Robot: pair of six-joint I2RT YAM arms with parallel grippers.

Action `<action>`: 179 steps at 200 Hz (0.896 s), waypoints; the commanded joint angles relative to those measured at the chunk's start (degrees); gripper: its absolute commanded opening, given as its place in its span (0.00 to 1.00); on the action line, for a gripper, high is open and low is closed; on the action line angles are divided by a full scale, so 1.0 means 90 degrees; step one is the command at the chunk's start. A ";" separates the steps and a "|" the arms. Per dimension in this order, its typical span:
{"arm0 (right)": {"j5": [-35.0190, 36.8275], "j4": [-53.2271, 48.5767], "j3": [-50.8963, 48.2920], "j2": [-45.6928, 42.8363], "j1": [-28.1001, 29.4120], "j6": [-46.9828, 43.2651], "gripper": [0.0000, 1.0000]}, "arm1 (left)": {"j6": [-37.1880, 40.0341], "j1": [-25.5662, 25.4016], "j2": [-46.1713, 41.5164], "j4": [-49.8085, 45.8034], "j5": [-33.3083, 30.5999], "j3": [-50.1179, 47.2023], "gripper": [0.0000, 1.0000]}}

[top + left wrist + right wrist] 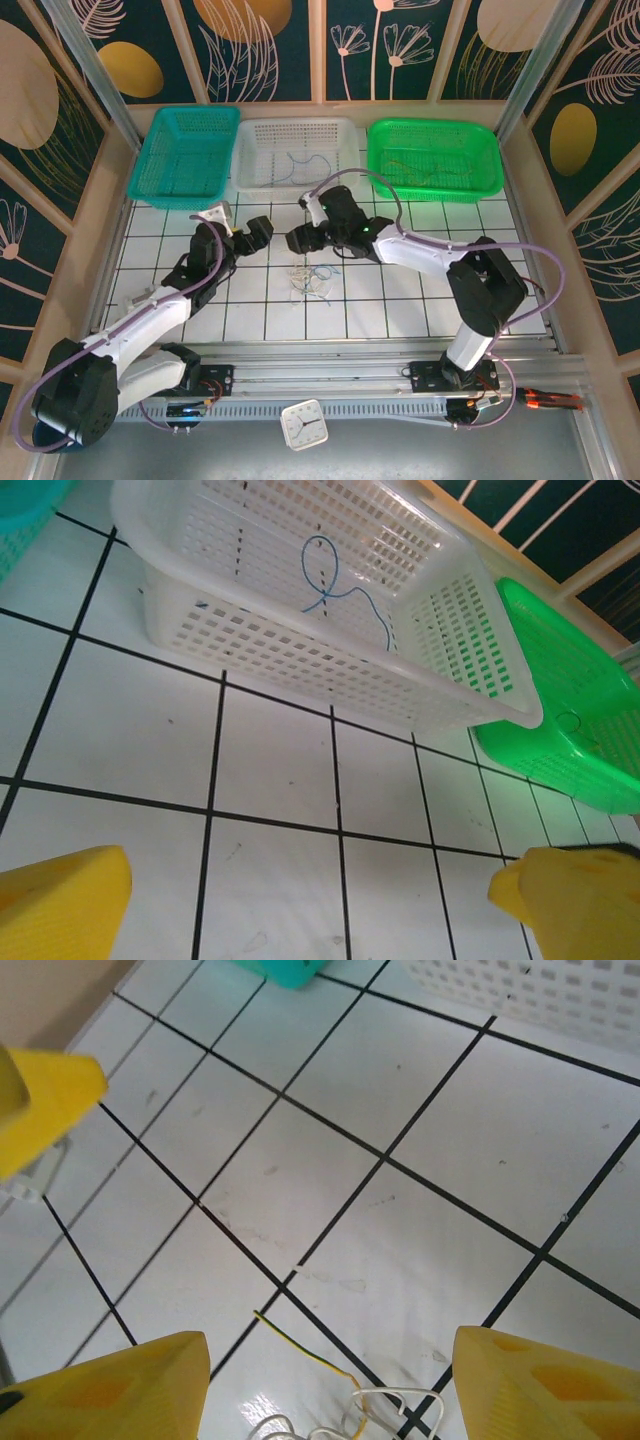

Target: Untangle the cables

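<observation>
Cables (310, 283) knotted on tiles, near centre. Right gripper (330, 1370) just beyond, fingers apart, empty, straddling yellow strand (292, 1339), likely lining up pick. Left gripper (258, 234) to its left, wide open, empty. Blue wire (330, 585) lies in far white basket (262, 180).

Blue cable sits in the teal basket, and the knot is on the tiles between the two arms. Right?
No: the blue cable lies in the white basket; the left wrist view shows it. The knot is on the tiles between the left arm and right arm.
</observation>
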 commanded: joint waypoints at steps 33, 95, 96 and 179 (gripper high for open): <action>0.0172 -0.0370 0.0432 0.0822 0.0213 -0.0735 0.65 | -0.0109 0.0201 -0.0067 0.0025 0.0336 -0.0056 0.99; -0.0016 -0.0420 0.0695 0.1282 0.0239 -0.0807 0.62 | -0.0097 0.0214 -0.0043 0.0052 0.0405 -0.0114 0.99; -0.0021 -0.0423 0.0696 0.1304 0.0236 -0.0807 0.62 | -0.0096 0.0214 -0.0041 0.0054 0.0405 -0.0114 0.99; -0.0072 -0.0667 0.1313 0.1522 0.0219 -0.0822 0.03 | -0.0117 0.0221 -0.0067 0.0084 0.0447 -0.0173 0.99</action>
